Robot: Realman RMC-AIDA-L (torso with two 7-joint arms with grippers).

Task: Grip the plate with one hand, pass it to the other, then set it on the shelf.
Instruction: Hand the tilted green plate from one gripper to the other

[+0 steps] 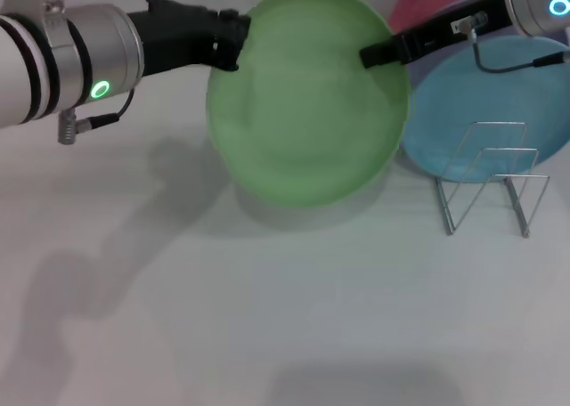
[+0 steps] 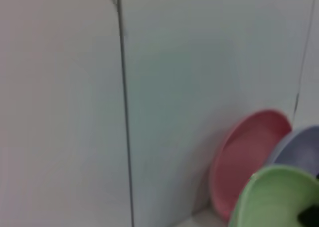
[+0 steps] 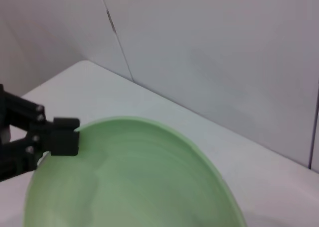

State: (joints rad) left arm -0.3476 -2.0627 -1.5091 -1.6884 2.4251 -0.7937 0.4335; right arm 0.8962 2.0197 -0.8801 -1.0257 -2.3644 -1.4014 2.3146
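The light green plate (image 1: 303,103) hangs tilted above the table at the back centre, its face towards the head camera. My left gripper (image 1: 230,43), on the thick silver arm with the green ring light, is shut on the plate's left rim. The right wrist view shows the left gripper (image 3: 55,137) clamped on the rim of the plate (image 3: 134,177). My slim black right gripper (image 1: 374,54) reaches over the plate's right rim. The wire shelf (image 1: 490,179) stands empty on the table to the right. The left wrist view catches the plate (image 2: 274,197) only at its edge.
A sky-blue plate (image 1: 499,112) leans behind the shelf at the right. A pink plate (image 1: 436,5) stands behind it by the back wall. In the left wrist view the pink plate (image 2: 249,157) and a lavender plate (image 2: 299,147) lean on the wall.
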